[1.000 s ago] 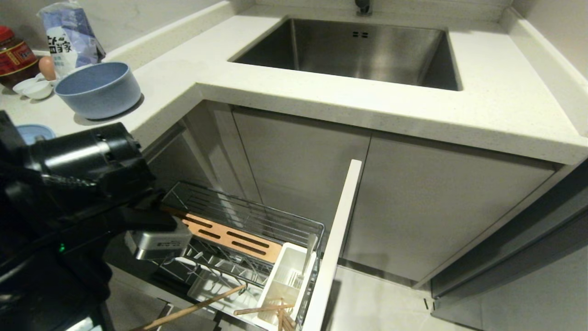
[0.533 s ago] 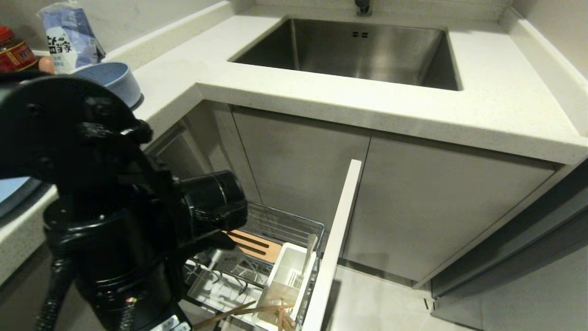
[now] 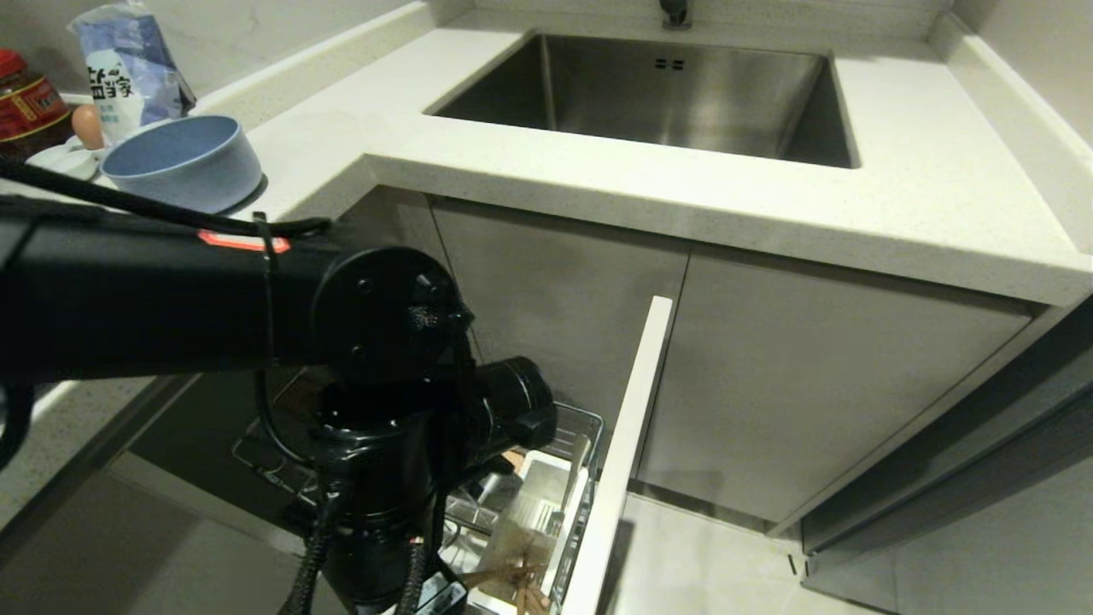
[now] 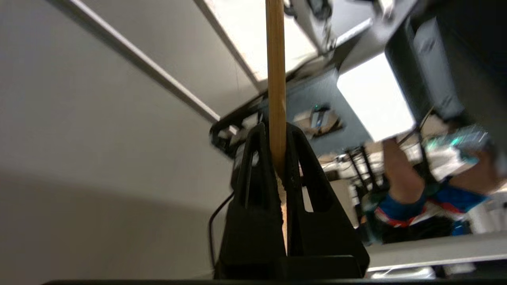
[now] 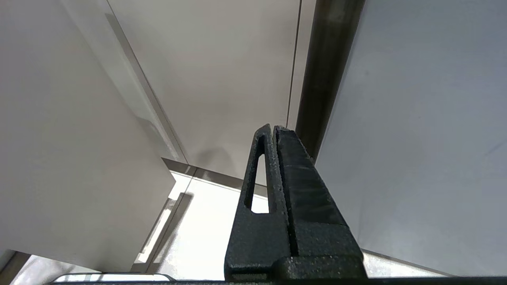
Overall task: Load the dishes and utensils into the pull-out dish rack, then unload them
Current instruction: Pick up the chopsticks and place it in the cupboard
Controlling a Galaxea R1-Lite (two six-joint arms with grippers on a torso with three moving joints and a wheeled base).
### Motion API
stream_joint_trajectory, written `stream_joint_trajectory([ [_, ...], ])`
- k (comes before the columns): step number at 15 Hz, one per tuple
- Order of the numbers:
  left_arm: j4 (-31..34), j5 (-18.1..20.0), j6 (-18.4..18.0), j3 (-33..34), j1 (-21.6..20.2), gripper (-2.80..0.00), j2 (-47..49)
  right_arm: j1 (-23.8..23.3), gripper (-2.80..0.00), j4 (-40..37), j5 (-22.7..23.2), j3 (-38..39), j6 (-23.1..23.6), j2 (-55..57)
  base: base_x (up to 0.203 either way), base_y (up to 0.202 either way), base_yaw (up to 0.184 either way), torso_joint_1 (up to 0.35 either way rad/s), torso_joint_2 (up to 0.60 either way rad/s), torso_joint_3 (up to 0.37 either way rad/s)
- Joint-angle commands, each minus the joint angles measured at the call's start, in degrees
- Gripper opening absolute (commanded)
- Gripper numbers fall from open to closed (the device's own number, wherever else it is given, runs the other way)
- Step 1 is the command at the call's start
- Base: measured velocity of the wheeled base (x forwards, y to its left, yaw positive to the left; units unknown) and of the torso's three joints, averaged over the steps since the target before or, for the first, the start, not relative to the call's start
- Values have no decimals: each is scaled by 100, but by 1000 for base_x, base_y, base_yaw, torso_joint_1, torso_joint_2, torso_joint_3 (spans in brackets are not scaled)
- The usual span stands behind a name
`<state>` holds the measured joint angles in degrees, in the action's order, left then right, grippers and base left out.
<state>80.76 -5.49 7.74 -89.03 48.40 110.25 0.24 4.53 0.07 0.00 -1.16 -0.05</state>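
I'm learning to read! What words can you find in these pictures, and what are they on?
"家": large character on the blue-and-white bag at the back of the counter; the character beside it is too blurred to read.
Label on the red-lidded jar: yellow print, too small to read.
Bowl, sink, rack: no words.
Both wrist views: no words.

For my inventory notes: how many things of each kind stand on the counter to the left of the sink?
Blue bowl: 1
Printed bag: 1
Jar with red lid: 1
Egg: 1
Small white dishes: 2
Total: 6 in view; the left arm may hide more.
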Motion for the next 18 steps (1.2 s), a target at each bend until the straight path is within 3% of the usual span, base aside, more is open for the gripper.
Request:
stream_joint_trajectory([
  [1,-34,-5,72,-115,3,-280,476,2,-280,4,1,149,-6,-4,0,0,0,0,0,0],
  [4,-184,66,98,-244,3,-280,805,2,-280,4,1,149,-7,-4,0,0,0,0,0,0],
  [7,-259,81,407,-542,3,-280,1217,2,-280,4,1,149,-7,-4,0,0,0,0,0,0],
  [11,-269,83,483,-799,3,-280,1542,2,-280,4,1,149,-7,-4,0,0,0,0,0,0],
  [14,-485,83,741,-906,-5,-280,1732,2,-280,4,1,149,-7,-4,0,0,0,0,0,0],
  [18,-500,92,764,-985,-32,-280,1842,2,-280,4,1,149,-7,-4,0,0,0,0,0,0],
])
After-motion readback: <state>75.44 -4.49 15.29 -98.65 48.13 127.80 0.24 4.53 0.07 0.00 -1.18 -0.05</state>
